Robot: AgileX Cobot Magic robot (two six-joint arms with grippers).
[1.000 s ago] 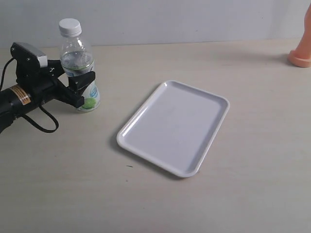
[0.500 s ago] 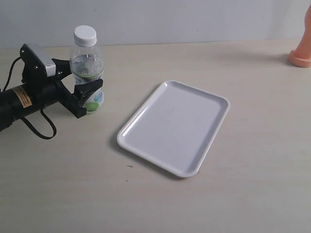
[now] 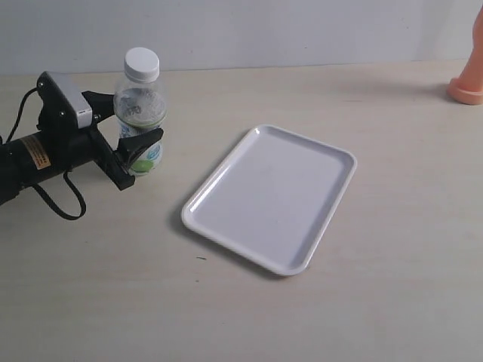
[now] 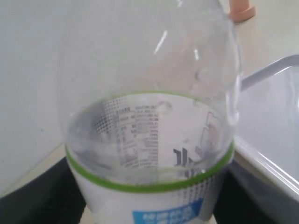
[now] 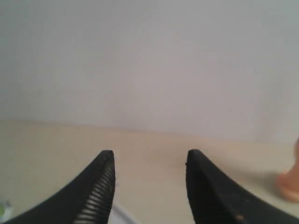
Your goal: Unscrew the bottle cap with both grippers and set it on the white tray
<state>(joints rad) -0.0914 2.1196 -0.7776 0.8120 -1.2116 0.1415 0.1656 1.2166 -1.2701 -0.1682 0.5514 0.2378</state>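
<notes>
Bottle (image 3: 139, 113) stood upright at the left rear of the table (image 3: 377, 302), long axis vertical, neck up. Cap (image 3: 142, 62) sat on the neck, flat top facing up. Upper body was clear, with the label lower down and a green patch near the base. The left wrist view showed the bottle (image 4: 149, 140) close up, a green band round the label top. Could not tell whether the base touched the table or hung just above it.

Left gripper (image 3: 133, 124) reached in from the left, roughly level, pinching the bottle's mid-body: one finger behind, one finger (image 3: 143, 142) in front at the label. Grey camera block (image 3: 68, 102) sat on top of it, a yellow sticker (image 3: 34, 151) on the arm, and a black cable (image 3: 64, 200) looped down by the table.

Tray (image 3: 272, 200) lay flat to the right of the bottle, apart from it, long sides skewed to the table edge; its rim (image 4: 275, 79) showed in the left wrist view too.

Right gripper (image 5: 149, 156) showed only in its own view, fingers (image 5: 100, 186) spread, gripping nothing, facing the wall.

Table was pale beige and matte with faint grain. Wall (image 3: 264, 30) behind was plain and off-white. Peach object (image 3: 468, 83) stood at the far right rear, cut off by the frame.
</notes>
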